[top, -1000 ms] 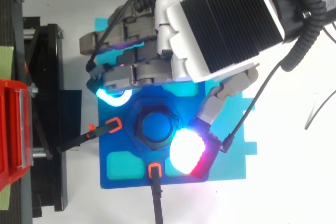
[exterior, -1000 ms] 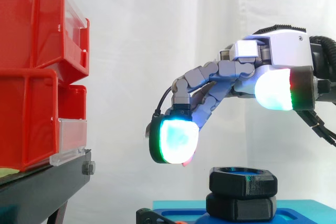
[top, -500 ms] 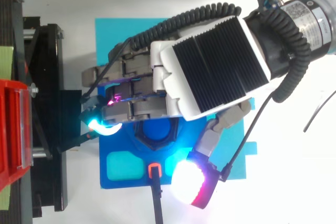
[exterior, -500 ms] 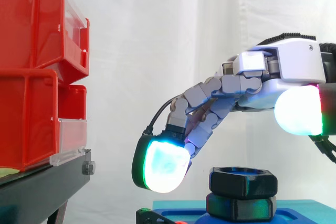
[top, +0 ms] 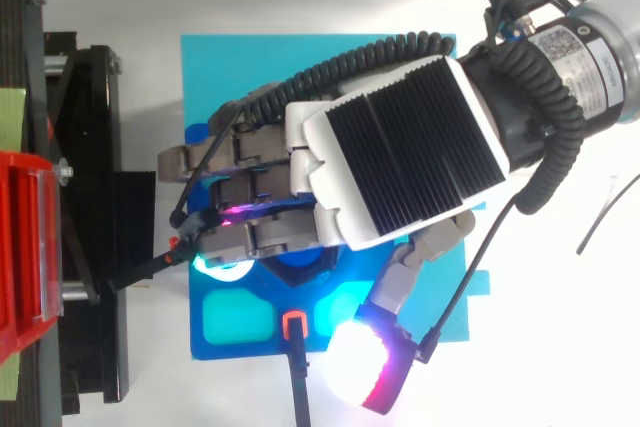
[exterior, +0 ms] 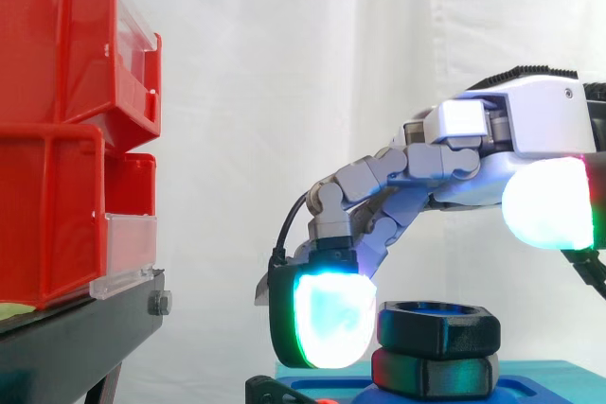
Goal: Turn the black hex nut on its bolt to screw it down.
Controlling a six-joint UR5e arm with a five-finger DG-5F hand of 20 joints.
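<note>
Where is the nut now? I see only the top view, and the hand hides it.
Observer: In the side view the nut sits under the hand, on a second black hex piece.
Operator: Is it gripped?
Observer: No. One fingertip hangs beside it on the view's left, at its height; contact I cannot tell.
Operator: Is anything on its right?
Observer: No. The thumb is high above, to the right, clear of the nut.

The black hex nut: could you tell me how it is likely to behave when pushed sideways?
The black hex nut looks thick and rigid, so it likely won't flex. Its flat faces should give the hand's glowing pad purchase, though the smooth surface may slip. Low and wide, it seems unlikely to tip.
</note>
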